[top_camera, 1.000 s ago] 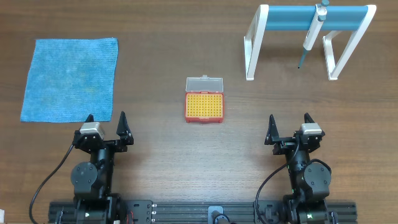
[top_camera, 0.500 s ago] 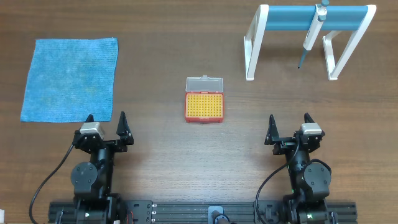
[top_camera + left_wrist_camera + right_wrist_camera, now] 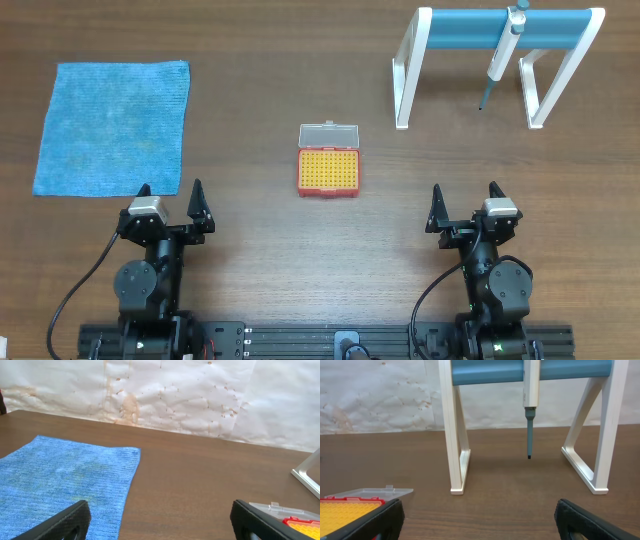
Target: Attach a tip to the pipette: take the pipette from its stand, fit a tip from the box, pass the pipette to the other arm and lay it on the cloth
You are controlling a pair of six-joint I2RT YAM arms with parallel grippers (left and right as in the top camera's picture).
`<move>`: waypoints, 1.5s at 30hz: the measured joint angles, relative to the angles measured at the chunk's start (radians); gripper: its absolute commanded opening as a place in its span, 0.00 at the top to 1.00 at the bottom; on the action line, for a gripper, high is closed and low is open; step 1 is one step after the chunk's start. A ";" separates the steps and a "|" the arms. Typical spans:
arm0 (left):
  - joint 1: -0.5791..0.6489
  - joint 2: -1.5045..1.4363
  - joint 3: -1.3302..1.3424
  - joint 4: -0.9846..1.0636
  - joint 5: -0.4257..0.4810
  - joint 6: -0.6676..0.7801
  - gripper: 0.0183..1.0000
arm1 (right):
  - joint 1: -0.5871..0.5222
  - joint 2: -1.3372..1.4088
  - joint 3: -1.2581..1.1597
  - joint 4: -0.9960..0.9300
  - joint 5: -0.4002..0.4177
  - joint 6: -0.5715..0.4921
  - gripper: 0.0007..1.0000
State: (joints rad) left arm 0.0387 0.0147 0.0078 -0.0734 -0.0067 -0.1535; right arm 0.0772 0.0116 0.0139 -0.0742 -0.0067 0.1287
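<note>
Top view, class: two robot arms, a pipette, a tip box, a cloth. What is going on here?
Nothing is being handled at this moment. Both arms sit near their bases, the left hand and the right hand open and empty. The pipette hangs from the blue bar of its stand at the far right. The tip box sits open in the middle of the table, and the blue cloth lies flat at the far left. No step of the task has begun.

Dark brown wooden table (image 3: pixel 260 85), wide and flat. Bears a blue ribbed cloth (image 3: pixel 112 128) lying flat at far left, an orange tip box (image 3: pixel 328 172) with clear lid open near the middle, and a white-legged stand (image 3: pixel 470 30) with blue crossbar at far right, all well apart.
</note>
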 measured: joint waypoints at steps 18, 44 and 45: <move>0.000 0.000 0.000 0.000 0.000 0.000 0.10 | 0.000 0.000 0.000 0.000 0.000 0.000 0.02; 0.000 -0.002 0.000 0.000 0.003 0.000 0.10 | -0.197 1.609 0.677 0.833 -0.004 -0.170 0.03; 0.000 -0.002 0.000 0.000 0.003 0.000 0.10 | -0.200 1.625 0.702 0.833 -0.004 -0.180 0.02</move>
State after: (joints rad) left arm 0.0387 0.0128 0.0078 -0.0738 -0.0036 -0.1535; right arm -0.1226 1.6363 0.7162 0.7589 -0.0105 -0.0517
